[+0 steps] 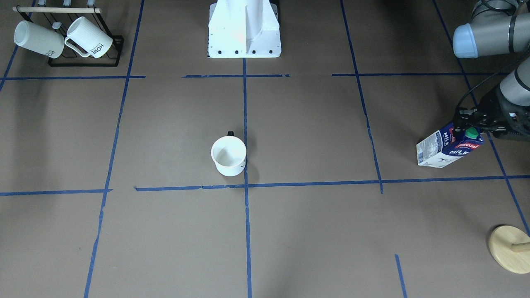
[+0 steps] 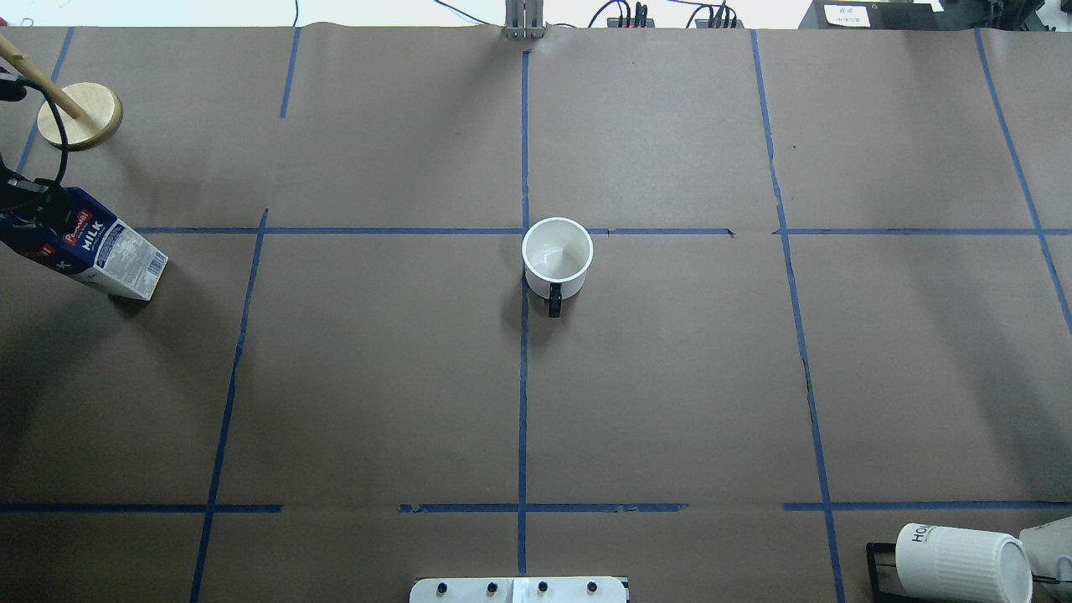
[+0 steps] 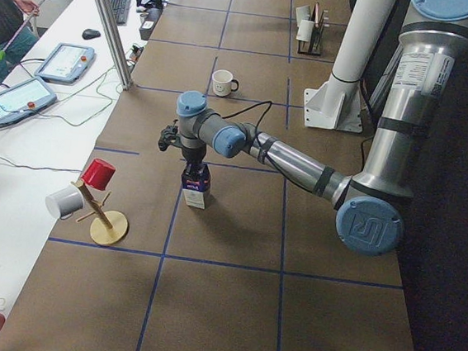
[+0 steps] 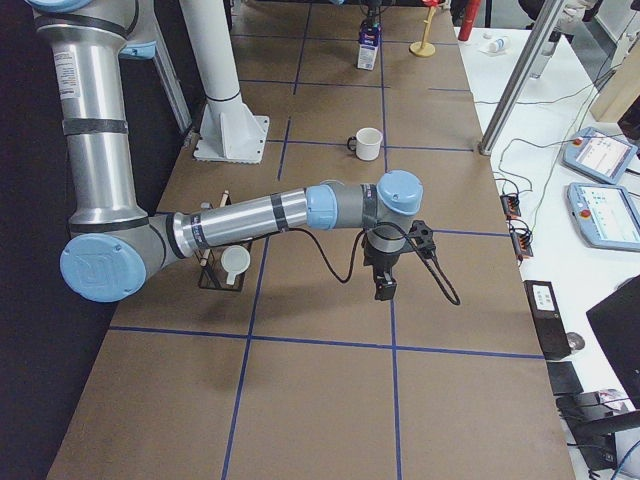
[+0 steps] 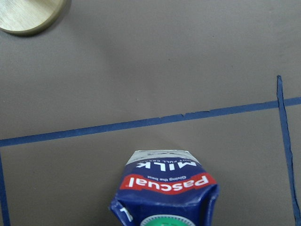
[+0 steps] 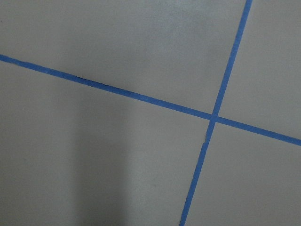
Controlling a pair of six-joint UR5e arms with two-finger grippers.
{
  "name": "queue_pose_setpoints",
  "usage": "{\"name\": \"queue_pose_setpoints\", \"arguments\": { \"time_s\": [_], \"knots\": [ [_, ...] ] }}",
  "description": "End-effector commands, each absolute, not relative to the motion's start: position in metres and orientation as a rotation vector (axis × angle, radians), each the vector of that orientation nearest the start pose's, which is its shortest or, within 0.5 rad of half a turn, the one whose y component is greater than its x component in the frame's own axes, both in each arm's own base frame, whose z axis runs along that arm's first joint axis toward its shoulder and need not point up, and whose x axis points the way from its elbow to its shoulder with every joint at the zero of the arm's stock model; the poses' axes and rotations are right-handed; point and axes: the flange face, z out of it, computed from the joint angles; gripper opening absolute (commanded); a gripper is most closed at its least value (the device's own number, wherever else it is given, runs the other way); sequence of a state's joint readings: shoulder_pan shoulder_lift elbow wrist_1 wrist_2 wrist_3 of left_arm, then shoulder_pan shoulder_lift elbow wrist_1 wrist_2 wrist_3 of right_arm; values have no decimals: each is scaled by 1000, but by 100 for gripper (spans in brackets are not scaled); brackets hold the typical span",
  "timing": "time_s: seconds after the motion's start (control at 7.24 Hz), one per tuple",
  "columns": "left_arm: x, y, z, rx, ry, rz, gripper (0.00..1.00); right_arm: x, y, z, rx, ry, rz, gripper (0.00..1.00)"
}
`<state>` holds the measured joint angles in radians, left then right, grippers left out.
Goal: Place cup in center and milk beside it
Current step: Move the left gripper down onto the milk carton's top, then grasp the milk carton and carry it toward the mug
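Brown paper crossed by blue tape covers the table [image 1: 314, 124].

Front view: the cup [image 1: 228, 156] stands upright and empty at the center [image 1: 269, 174], just upper left of the tape crossing, its handle toward the top of the frame. The milk [image 1: 449, 147] is at the right edge, well apart from the cup, with its green cap on. The left gripper [image 1: 470, 121] is clamped on the milk's gabled top. A black rack [image 1: 85, 63] at upper left carries two white mugs [image 1: 89, 37] tipped on their sides. A round wooden stand [image 1: 509, 248] sits at lower right.

Overhead view: the cup is at mid-frame, its white interior showing. The milk is at the left edge, below the stand.

Left side view: the milk is upright under the near arm's gripper; whether its base touches the table cannot be told. The stand's pegs carry a red cup [image 3: 98, 173] and a grey cup [image 3: 66, 202].

Right side view: the right gripper [image 4: 383, 285] points down over the paper near mid-frame. Whether its fingers are apart or together cannot be told.

Left wrist view: the milk's top fills the lower centre.

Right wrist view: a tape crossing on the paper.
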<state>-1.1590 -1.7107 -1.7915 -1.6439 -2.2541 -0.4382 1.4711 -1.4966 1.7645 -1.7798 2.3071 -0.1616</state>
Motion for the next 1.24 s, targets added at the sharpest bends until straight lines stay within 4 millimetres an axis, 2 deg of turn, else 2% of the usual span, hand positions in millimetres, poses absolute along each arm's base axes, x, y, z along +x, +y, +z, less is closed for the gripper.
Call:
{"name": "queue_pose_setpoints", "arguments": {
  "time_s": [0.0, 0.14, 0.28, 0.41, 0.55, 0.69, 0.83, 1.11],
  "knots": [
    [155, -531, 398, 77, 777, 113, 38, 15, -517, 551, 77, -736, -270, 100],
    [158, -538, 348, 57, 766, 102, 38, 15, -517, 551, 77, -736, -270, 100],
    [166, -548, 307, 56, 769, 99, 39, 15, -517, 551, 77, -736, -270, 100],
    [183, -549, 293, 49, 772, 122, 39, 15, -518, 550, 78, -736, -270, 100],
    [210, -548, 268, 23, 792, 57, 39, 15, -518, 550, 78, -736, -270, 100],
    [245, -540, 237, 2, 816, 33, 39, 15, -518, 552, 76, -736, -269, 100],
    [280, -540, 216, -30, 828, 24, 40, 15, -518, 552, 74, -737, -269, 100],
    [354, -561, 159, -48, 821, 13, 40, 15, -518, 552, 74, -737, -269, 100]
  ]
}}
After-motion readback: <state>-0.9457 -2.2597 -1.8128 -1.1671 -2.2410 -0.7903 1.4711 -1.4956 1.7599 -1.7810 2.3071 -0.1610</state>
